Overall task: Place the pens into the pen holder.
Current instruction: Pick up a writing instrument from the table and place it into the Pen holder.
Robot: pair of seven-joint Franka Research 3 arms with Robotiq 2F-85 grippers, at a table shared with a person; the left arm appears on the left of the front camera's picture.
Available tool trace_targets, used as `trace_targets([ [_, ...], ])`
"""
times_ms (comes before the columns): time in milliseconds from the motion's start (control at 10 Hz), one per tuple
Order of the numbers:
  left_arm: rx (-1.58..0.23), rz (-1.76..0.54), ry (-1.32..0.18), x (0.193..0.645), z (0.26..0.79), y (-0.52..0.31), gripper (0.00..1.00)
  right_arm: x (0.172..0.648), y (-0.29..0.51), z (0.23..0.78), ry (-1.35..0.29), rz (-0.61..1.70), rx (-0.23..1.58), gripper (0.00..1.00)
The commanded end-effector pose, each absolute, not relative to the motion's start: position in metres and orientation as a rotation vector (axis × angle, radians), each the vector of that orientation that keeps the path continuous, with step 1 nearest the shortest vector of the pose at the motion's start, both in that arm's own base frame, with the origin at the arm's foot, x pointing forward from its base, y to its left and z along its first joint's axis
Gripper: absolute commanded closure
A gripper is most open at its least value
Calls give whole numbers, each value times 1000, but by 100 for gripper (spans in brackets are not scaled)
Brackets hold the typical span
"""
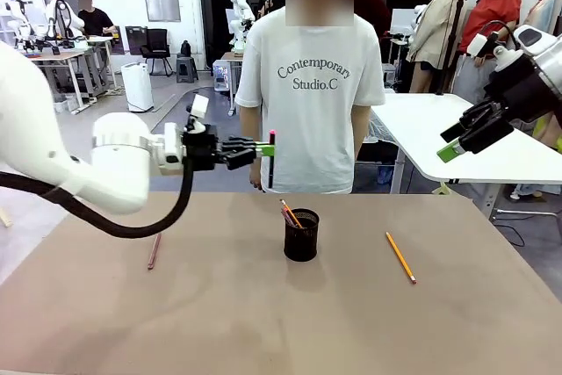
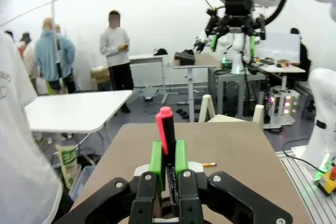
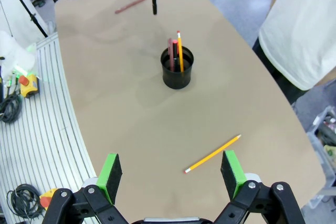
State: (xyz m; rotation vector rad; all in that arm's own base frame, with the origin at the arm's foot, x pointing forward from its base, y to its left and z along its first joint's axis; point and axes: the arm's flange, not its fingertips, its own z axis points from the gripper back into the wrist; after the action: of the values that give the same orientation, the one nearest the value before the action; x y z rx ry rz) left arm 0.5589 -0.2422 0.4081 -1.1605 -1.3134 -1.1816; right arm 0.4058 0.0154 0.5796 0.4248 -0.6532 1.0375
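Note:
My left gripper (image 1: 260,148) is raised above the table left of the black mesh pen holder (image 1: 301,234), shut on a dark pen with a red cap (image 1: 271,160) that hangs upright; the same pen (image 2: 167,137) stands between my green pads. The holder (image 3: 177,67) holds a reddish pen and a yellow pencil. A pinkish-brown pen (image 1: 154,250) lies on the table at the left. A yellow-orange pencil (image 1: 400,256) lies right of the holder, also the pencil (image 3: 212,153) below my right gripper (image 3: 171,169), which is open and high at the right (image 1: 457,142).
A person in a white T-shirt (image 1: 312,103) stands at the far edge of the brown table (image 1: 263,322). A white table (image 1: 492,142) stands behind at the right. A ribbed metal bench top (image 3: 58,145) runs along the table's side.

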Motion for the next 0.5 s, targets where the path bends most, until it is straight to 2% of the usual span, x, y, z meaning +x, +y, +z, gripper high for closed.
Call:
trace_targets([
  [0, -1246, -1281, -1361, 577, 390, -265, 100, 406, 16, 581, -660, 1041, 433, 0],
  [400, -1389, -1288, -1302, 588, 342, -320, 100, 406, 16, 581, -660, 1041, 433, 0],
])
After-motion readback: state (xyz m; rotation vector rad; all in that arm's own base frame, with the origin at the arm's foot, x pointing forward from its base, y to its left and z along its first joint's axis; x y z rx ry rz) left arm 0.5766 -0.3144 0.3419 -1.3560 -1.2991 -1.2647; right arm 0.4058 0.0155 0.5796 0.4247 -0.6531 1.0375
